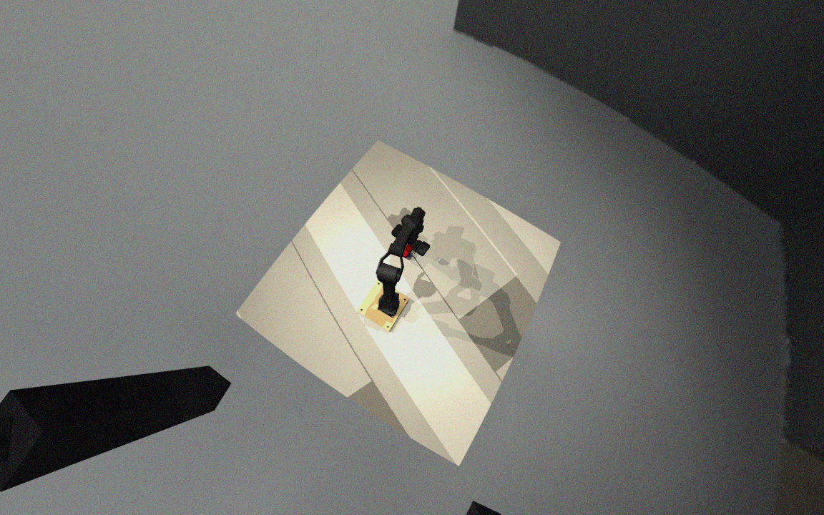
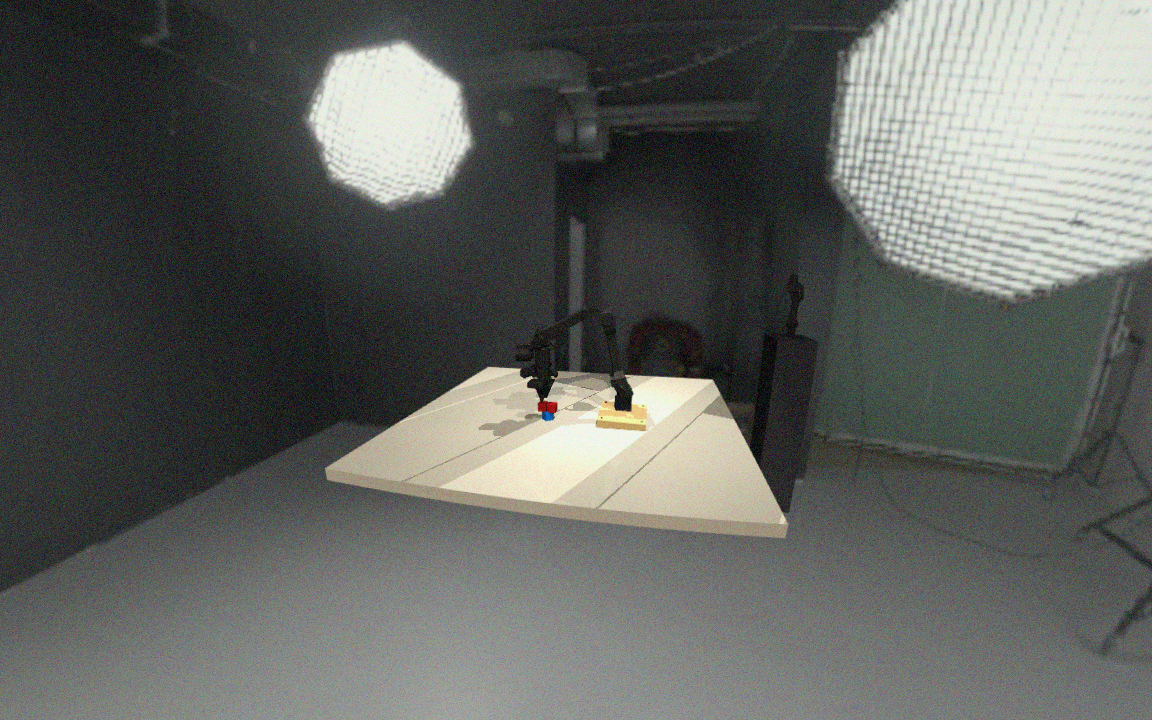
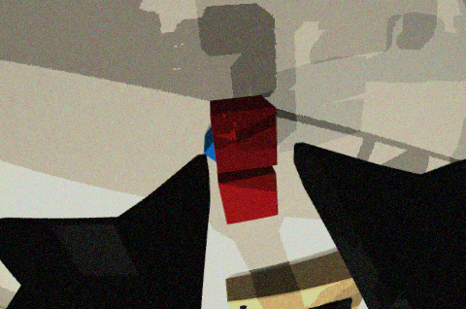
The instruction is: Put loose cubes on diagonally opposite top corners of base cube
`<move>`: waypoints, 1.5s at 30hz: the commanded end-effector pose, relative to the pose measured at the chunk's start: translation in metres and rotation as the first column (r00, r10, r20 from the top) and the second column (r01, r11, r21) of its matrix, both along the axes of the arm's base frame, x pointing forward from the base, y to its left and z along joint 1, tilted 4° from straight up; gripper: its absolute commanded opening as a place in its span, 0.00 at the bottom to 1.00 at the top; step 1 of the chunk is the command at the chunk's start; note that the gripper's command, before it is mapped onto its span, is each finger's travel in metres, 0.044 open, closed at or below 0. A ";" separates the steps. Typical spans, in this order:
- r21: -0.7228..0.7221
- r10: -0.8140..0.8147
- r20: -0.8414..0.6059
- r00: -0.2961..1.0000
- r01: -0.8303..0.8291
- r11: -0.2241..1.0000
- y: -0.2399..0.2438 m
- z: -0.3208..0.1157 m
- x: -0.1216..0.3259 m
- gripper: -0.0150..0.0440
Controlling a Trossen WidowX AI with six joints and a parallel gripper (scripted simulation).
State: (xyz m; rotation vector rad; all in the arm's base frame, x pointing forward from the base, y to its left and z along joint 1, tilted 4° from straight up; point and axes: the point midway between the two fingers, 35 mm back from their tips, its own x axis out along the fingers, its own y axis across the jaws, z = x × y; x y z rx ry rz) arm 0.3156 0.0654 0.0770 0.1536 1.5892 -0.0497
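Two red cubes stand on the blue base cube (image 3: pixel 210 148) (image 2: pixel 548 417), which is mostly hidden under them. In the wrist view the far red cube (image 3: pixel 245 141) and the near red cube (image 3: pixel 251 204) lie in line, with a narrow dark gap between them. In the exterior view the red cubes (image 2: pixel 547 406) merge into one patch and look level. My gripper (image 3: pixel 251 157) (image 2: pixel 543 399) is open around the far red cube. The left fingertip is close to its side; a wider space shows at the right fingertip. Which corners the cubes cap cannot be told.
The yellow mounting board (image 1: pixel 376 317) (image 2: pixel 622 423) (image 3: pixel 243 291) of the arm is beside the stack on the pale table (image 1: pixel 312 300) (image 2: pixel 473 474). Shadows of the arm fall across the table.
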 end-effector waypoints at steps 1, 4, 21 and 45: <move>0.002 0.005 0.014 1.000 -0.005 1.000 0.000 0.008 0.001 0.60; 0.002 0.005 0.014 1.000 -0.005 1.000 0.000 0.012 0.001 0.60; 0.002 0.005 0.014 1.000 -0.005 1.000 -0.002 0.032 0.002 0.60; 0.001 -0.002 0.000 1.000 0.002 1.000 -0.001 0.044 0.000 0.93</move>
